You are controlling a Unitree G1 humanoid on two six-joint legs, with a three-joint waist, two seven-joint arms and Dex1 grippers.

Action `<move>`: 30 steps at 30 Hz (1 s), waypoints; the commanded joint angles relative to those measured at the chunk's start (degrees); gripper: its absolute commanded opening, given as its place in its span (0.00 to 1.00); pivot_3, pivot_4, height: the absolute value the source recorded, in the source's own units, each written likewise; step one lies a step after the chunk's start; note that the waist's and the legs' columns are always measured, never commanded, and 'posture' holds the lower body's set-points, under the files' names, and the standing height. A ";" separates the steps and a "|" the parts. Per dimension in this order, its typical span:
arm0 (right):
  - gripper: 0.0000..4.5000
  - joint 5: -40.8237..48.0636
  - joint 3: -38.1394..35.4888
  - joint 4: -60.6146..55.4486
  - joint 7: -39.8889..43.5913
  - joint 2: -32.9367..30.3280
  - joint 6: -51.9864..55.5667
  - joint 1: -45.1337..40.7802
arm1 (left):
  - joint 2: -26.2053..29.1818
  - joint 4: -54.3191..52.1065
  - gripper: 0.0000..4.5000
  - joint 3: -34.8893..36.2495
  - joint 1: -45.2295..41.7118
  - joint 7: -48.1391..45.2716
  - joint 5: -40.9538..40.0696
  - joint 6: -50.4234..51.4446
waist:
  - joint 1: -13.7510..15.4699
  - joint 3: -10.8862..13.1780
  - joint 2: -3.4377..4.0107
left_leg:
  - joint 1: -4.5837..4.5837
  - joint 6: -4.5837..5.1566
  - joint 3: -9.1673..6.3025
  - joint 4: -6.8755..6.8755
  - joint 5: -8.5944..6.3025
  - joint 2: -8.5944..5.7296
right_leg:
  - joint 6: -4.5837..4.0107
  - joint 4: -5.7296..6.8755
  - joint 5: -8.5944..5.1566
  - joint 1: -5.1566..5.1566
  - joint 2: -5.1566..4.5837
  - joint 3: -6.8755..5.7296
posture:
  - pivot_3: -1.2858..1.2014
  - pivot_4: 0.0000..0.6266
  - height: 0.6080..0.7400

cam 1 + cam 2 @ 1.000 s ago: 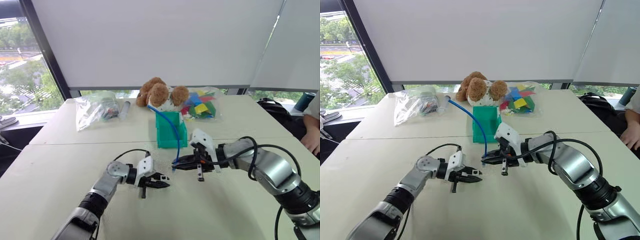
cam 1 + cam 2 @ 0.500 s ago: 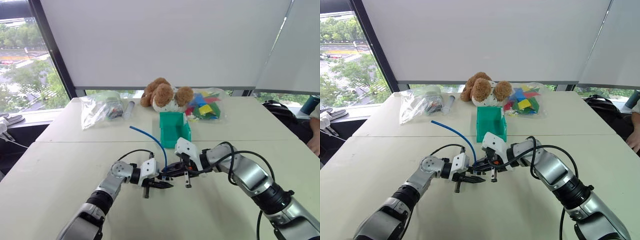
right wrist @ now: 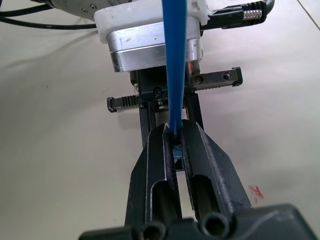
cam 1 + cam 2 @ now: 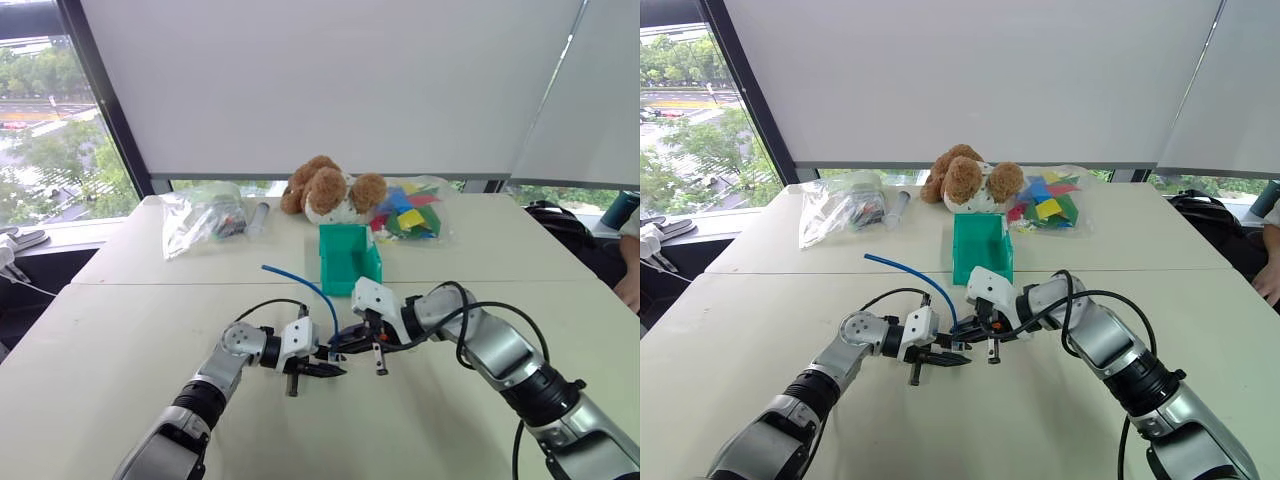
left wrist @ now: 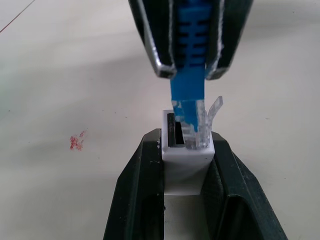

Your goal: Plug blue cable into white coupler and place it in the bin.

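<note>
The blue cable is thin and bright, and it rises from my right gripper in a slim arc, up and over to my left, its free end hanging in the air above the table. At the near end its boot is ribbed and its clear plug (latch tab sticking up at one side) sits at the mouth of the white coupler, its tip just beside the dark socket, all of it still outside. The coupler is a small square white block, pinched between the two black fingers of my left gripper, which is clamped on its sides. My right gripper is clamped on the cable's boot just behind the plug. Both my forearms reach in over the middle of the table and the wrists bend inward, so the two grippers meet tip to tip just above the tabletop, the right one angled down toward the left one. The bin, teal-green with a tall back, stands on the table just beyond my grippers, in front of a brown stuffed toy and a bag of coloured blocks
</note>
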 commanded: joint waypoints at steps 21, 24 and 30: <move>0.00 -7.74 4.59 6.58 6.41 2.76 -7.59 -2.30 | -0.09 0.81 0.09 0.43 0.13 -1.41 0.42 3.24 | -0.02 -0.02 -0.01 | 0.06 0.00 0.00 0.01 0.00 -0.06 | 0.02 0.00 0.01 0.07 0.02 -0.01 | 0.52 0.24 1.00; 0.00 -8.79 5.04 8.53 7.13 3.62 -8.71 -2.45 | -0.19 0.67 0.09 0.64 0.22 -1.57 0.57 3.44 | -0.10 -0.05 -0.01 | 0.11 0.00 -0.01 0.01 0.00 -0.05 | 0.02 0.00 0.01 0.12 0.04 -0.03 | 0.52 0.24 1.00; 0.00 -15.39 9.75 19.20 9.16 5.21 -15.65 -2.57 | 0.04 -0.61 0.09 1.21 0.91 -1.38 0.28 4.92 | -0.97 -0.24 -0.09 | 1.04 0.03 -0.02 -0.19 -0.03 -0.01 | 0.00 -0.10 -0.02 1.01 0.06 -0.05 | 0.52 0.24 1.00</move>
